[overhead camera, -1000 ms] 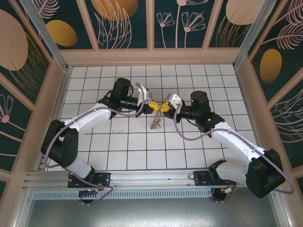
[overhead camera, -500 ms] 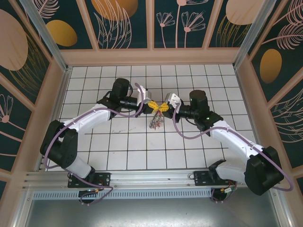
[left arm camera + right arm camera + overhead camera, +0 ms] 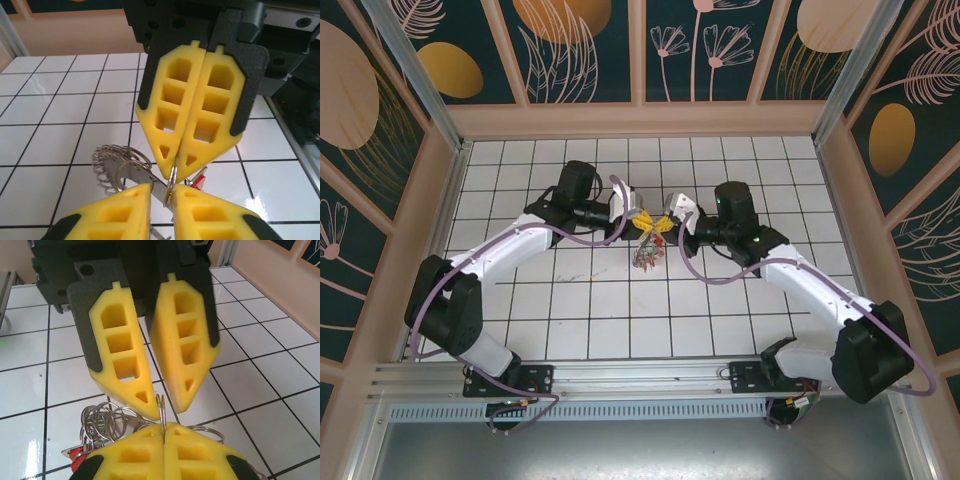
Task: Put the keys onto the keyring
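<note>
Both grippers meet above the middle of the tiled table. The keyring (image 3: 171, 181), a thin steel split ring seen edge-on, stands between them. My right gripper (image 3: 163, 427) is shut on the keyring (image 3: 161, 407), as it also appears from the left wrist (image 3: 176, 169). My left gripper (image 3: 170, 194) has its yellow jaws slightly apart with the ring in the gap; the right wrist view shows the same split (image 3: 164, 409). The keys (image 3: 647, 258) dangle below in a bunch with small rings (image 3: 117, 162) and a red tag (image 3: 199, 179). Seen from above, left gripper (image 3: 642, 221) and right gripper (image 3: 663, 226) almost touch.
White tiled floor (image 3: 570, 320) is bounded by wooden walls (image 3: 640, 120) at the back and both sides. Both arms arch inward from their bases at the near rail (image 3: 640, 375). Purple cables loop along each arm.
My left jaws have parted slightly around the ring, and the right jaws have closed fully on it. Both grippers and the hanging bunch have barely moved.
</note>
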{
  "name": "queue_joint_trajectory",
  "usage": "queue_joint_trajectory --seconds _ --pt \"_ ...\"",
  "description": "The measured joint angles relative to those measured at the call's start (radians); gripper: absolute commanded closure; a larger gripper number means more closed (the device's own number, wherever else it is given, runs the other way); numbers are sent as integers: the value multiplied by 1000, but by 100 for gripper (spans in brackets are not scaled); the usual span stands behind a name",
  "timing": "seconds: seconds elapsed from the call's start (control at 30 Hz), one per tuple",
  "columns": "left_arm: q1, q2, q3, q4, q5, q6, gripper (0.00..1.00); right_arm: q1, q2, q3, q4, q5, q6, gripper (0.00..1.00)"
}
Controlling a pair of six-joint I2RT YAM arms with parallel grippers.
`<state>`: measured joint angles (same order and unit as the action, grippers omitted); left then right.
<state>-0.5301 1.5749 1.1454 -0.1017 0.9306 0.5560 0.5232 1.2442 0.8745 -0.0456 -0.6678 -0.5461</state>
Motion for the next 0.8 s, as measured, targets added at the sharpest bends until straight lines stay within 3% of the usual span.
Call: queue_joint_trajectory --seconds 0.5,0.6,0.7,0.8 --pt "-11 42 116 -224 -79 155 75 0 82 125 -176 5 -93 100" --pt "-13 51 129 -245 -80 169 83 2 99 147 -202 11 -104 100" --pt "-14 51 132 -259 -87 178 100 3 105 153 -208 13 -108 100" --pt "-14 51 132 -262 -90 173 100 6 105 154 -217 20 -111 98"
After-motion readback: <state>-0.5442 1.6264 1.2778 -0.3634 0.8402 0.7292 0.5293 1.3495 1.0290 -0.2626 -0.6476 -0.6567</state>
